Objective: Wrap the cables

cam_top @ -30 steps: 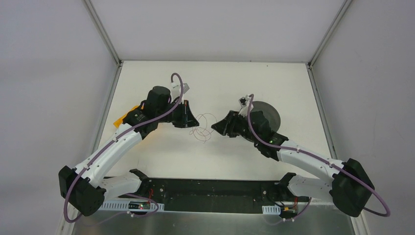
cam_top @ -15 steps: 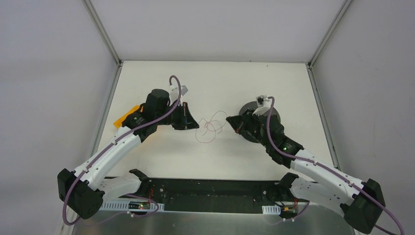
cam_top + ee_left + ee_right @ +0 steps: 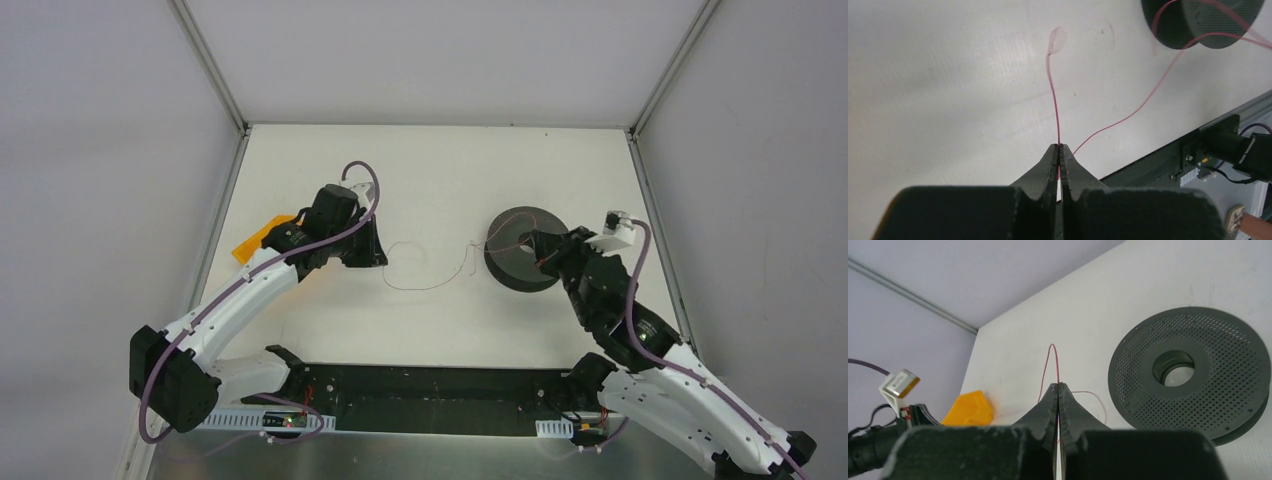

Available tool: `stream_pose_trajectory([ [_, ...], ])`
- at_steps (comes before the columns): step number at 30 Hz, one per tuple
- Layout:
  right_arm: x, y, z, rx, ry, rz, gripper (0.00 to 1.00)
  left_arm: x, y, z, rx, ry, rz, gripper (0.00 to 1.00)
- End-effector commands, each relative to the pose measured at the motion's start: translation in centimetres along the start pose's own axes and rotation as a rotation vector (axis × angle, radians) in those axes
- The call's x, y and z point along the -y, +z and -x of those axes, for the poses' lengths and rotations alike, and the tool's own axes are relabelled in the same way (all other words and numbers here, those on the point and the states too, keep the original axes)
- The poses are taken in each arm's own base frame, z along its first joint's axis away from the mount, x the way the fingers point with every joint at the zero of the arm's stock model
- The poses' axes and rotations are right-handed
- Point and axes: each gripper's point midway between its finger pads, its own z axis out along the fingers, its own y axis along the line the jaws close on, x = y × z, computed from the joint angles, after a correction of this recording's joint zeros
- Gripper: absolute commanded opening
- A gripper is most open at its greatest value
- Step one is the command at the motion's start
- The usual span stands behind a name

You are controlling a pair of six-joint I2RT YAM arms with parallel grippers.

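The cable (image 3: 430,287), a hair-thin reddish wire, sags across the table between my two grippers. My left gripper (image 3: 383,255) is shut on one end; in the left wrist view the wire (image 3: 1054,100) runs straight out from the closed tips of that gripper (image 3: 1059,146), and a second strand curves right toward the spool (image 3: 1198,20). My right gripper (image 3: 510,248) hangs over the dark grey perforated spool (image 3: 515,225). In its wrist view the gripper (image 3: 1058,385) is shut on the wire (image 3: 1054,360), with the spool (image 3: 1198,375) lying flat just to the right.
A yellow block (image 3: 258,238) lies under the left arm, also visible in the right wrist view as the yellow block (image 3: 968,409). The black base rail (image 3: 430,385) runs along the near edge. Grey walls enclose the table on three sides.
The right gripper shut on the wire and drew back right over the spool. The tangled loops partly pulled out into a long slack line, with a round loop still near the left gripper. The left gripper shifted slightly left, still holding.
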Motion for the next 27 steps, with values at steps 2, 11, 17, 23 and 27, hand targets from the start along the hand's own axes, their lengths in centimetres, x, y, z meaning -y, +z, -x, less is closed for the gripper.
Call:
stream_pose_trajectory([
  [2,0.9,-1.3,4.6,0.162,-0.002,-0.059,0.00,-2.1,-0.2,0.3,0.000,0.056,0.128,0.00],
  [11,4.9,-2.0,5.3,0.200,0.037,-0.293,0.02,-2.4,-0.1,-0.2,-0.016,0.011,0.144,0.00],
  [17,5.7,-3.3,1.2,-0.013,0.040,-0.292,0.46,0.0,-0.7,-0.1,0.014,0.038,0.003,0.00],
  [23,1.0,-1.8,0.1,-0.086,0.170,-0.129,0.58,2.1,-2.1,0.6,0.093,0.130,-0.133,0.00],
  [27,-3.1,1.6,-2.1,-0.168,0.268,-0.078,0.62,3.0,-2.6,0.8,0.148,0.192,-0.208,0.00],
])
